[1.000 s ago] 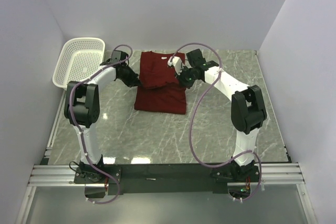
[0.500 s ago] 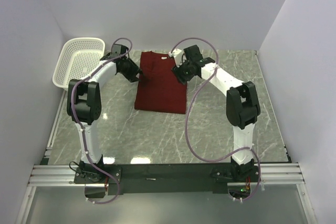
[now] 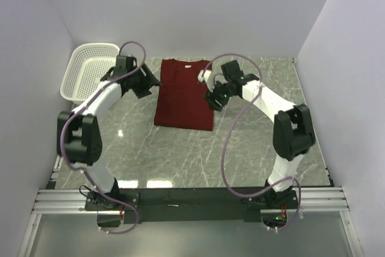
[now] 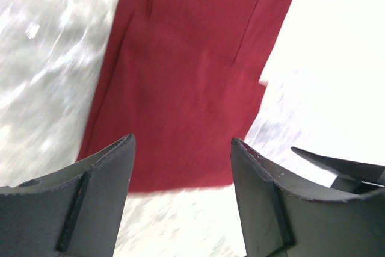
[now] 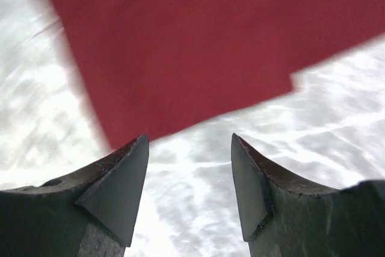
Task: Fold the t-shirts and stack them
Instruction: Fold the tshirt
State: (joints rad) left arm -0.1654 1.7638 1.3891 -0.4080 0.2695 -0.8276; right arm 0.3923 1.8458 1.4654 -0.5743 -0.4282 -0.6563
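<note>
Now we see the maroon t-shirt (image 3: 183,97) lying flat between our left gripper (image 3: 154,85) and right gripper (image 3: 212,99). Both sit at its long edges, jaws spread and gripping nothing.

The dark red t-shirt (image 3: 185,93) lies flat on the table (image 3: 252,142), folded into a long, narrow rectangle with the sleeves tucked in and smooth, straight edges. It sits between the two claws. Its left long edge is just beside the left claw (image 3: 151,86), its right long edge just beside the right claw (image 3: 213,99), and neither one holds it. Ahead of the left claw's tips the cloth shows lengthwise fold creases. Ahead of the right claw one edge makes a small step.
</note>
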